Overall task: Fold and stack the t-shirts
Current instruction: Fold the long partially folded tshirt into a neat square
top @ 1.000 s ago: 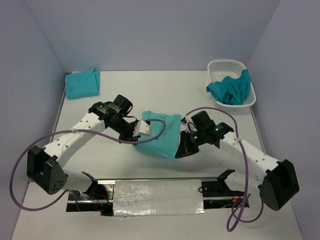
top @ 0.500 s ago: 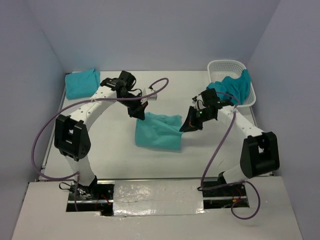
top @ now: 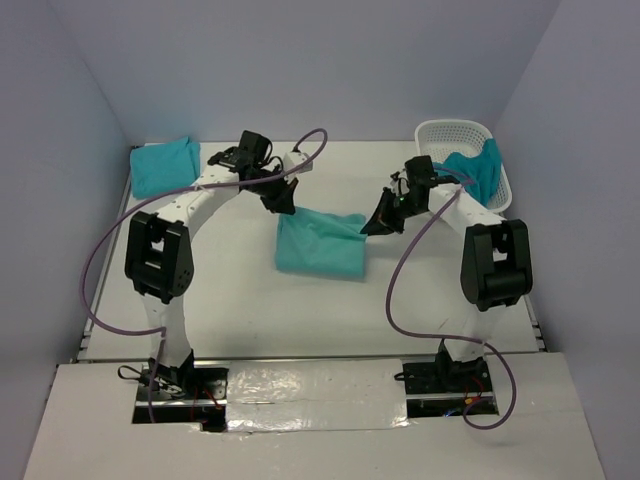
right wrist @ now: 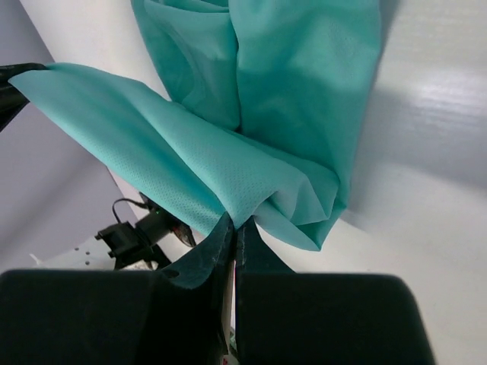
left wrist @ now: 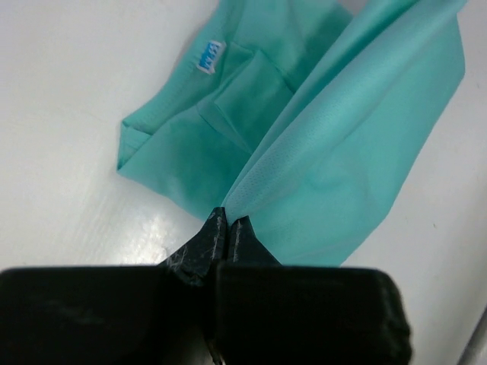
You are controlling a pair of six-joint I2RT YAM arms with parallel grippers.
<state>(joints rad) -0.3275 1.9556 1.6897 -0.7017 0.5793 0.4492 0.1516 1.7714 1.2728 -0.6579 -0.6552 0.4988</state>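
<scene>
Precariously pinching the t-shirt [top: 320,248] with left gripper [top: 283,206] and right gripper [top: 369,228], risking slip or skewed fold from uneven pull.

This is a robotics lab test cell. A bare white surface [top: 230,300] is boxed in on three sides by plain lavender walls [top: 300,70]. Two white robot arms [top: 155,255] are bolted at the surface's near edge, with purple cables [top: 86,290] looping loose and exposed wiring [top: 180,385] at their bases. On the surface lie simple props: a teal shirt [top: 320,248] at its middle and a white basket [top: 440,132] at its far right corner.
</scene>
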